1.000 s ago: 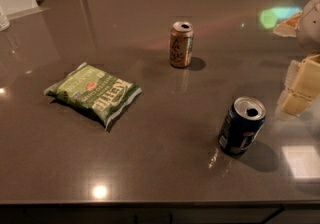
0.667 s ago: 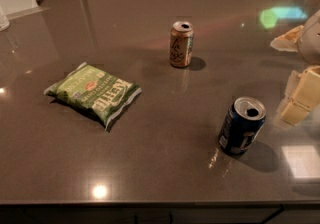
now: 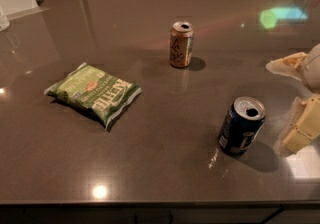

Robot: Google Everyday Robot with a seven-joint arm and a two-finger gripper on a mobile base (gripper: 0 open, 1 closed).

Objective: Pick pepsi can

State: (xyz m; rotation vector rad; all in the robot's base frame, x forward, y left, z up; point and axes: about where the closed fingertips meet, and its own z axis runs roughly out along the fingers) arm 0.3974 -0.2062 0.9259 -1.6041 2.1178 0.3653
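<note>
Now, at the near right of the dark tabletop [image 3: 165, 158] stands the pepsi can [image 3: 241, 127]; it is upright on its base, its long axis vertical, its silver top opened and facing up; a shadow falls from it toward the right of the view.

Just beside it, at the right edge of the view, is the tool [image 3: 284, 104]; only part of it shows, the rest being cut off by the frame; it is spread wide and grips nothing; its lower finger [image 3: 302, 127] sits near the can's right side but apart from it, and its upper finger [image 3: 286, 63] sits farther back, beyond the can's depth on the tabletop.

So the relation that matters is this: the can lies to the left of the tool as the camera sees it, and slightly nearer than the middle of the gap; it is not yet between the fingers; the gap seems to face the can. By judgement, the coming move calls for a short sideways travel toward the can, with a small correction toward the near edge, so that the fingers come to either side of the upright body.

Farther left lies a green snack bag [image 3: 95, 93], flat and well apart from the can; farthest back stands an orange-tan can [image 3: 181, 44], also upright and well clear of the likely path.
</note>
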